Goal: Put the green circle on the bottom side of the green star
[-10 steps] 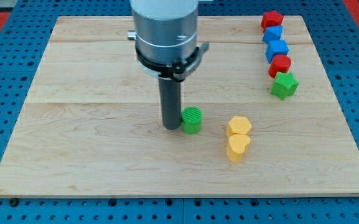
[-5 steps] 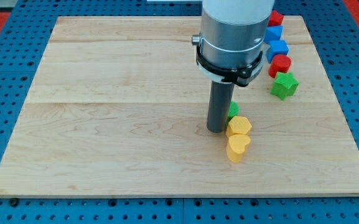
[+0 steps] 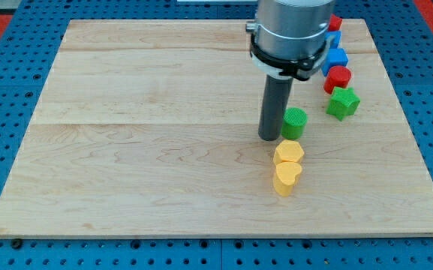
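Observation:
The green circle (image 3: pixel 294 122) is a short ribbed cylinder right of the board's middle. The green star (image 3: pixel 343 102) lies up and to the right of it, near the board's right edge, with a gap between them. My tip (image 3: pixel 270 138) is down on the board, touching the green circle's left side. The rod rises to the large grey arm body at the view's top, which hides part of the block column behind it.
A column of blocks runs above the green star: a red block (image 3: pixel 338 78), a blue block (image 3: pixel 338 58), another blue one and a red one partly hidden. Two yellow blocks (image 3: pixel 287 152) (image 3: pixel 287 178) sit just below my tip. The wooden board (image 3: pixel 126 150) lies on a blue pegboard.
My tip has pushed the green circle to the right and then up the view, past the yellow blocks, closer to the green star. The other blocks have not moved.

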{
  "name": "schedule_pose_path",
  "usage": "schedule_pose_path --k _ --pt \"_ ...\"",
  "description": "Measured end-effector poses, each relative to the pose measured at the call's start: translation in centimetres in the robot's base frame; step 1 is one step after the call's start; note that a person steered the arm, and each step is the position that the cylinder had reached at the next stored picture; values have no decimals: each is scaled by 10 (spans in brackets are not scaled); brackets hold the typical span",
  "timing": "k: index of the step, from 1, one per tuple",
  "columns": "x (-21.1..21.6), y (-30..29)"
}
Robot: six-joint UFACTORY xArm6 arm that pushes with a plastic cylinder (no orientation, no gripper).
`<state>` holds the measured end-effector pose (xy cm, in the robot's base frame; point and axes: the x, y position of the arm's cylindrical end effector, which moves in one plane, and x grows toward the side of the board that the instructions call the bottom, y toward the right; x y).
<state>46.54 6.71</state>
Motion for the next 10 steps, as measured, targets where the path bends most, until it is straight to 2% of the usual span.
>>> schedule_pose_path --k 2,3,4,7,10 --pt "-30 10" --pt "-31 35" --pt "-26 48" --pt "-3 37" --pt "-1 81"
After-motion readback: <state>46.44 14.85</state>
